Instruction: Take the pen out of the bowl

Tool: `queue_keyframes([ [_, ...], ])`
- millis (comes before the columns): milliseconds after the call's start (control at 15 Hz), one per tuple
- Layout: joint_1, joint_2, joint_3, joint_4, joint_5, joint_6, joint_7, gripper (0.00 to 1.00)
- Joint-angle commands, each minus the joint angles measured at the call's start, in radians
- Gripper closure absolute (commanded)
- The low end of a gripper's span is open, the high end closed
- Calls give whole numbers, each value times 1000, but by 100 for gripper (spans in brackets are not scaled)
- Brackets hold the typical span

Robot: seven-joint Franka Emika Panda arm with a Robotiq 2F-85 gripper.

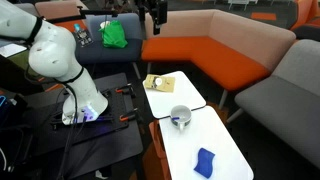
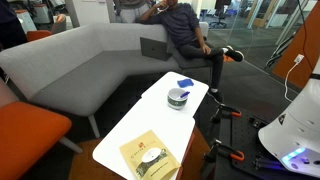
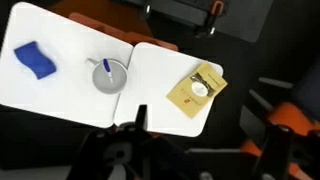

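The pale grey-white bowl (image 1: 180,116) stands near the middle of the white table (image 1: 226,150). It shows in both exterior views (image 2: 178,97) and in the wrist view (image 3: 108,76). The dark-blue pen (image 3: 107,70) lies inside the bowl, leaning on its rim. My gripper (image 1: 152,14) hangs high above the far end of the table, well away from the bowl, and looks open and empty. In the wrist view only dark finger parts (image 3: 140,122) show at the bottom edge.
A chunky blue lump (image 3: 35,60) lies on one table end and a yellowish flat object (image 3: 196,88) on the other. An orange sofa (image 1: 210,50) and a grey sofa (image 2: 90,50) flank the table. A person (image 2: 185,25) sits nearby.
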Motion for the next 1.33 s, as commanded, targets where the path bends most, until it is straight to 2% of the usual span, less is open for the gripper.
queue_keyframes([
  [0, -20, 5, 15, 3, 9, -3, -9, 0],
  [400, -20, 5, 15, 3, 9, -3, -9, 0],
  [667, -6, 98, 25, 30, -34, 28, -42, 0],
  [800, 0, 181, 40, 42, -72, 86, -69, 0],
  [1000, -7, 337, 60, 51, -113, 269, -68, 0],
  [1133, -17, 461, 76, 71, -110, 363, -44, 0],
  [1267, -25, 577, 88, 99, -80, 408, -59, 0],
])
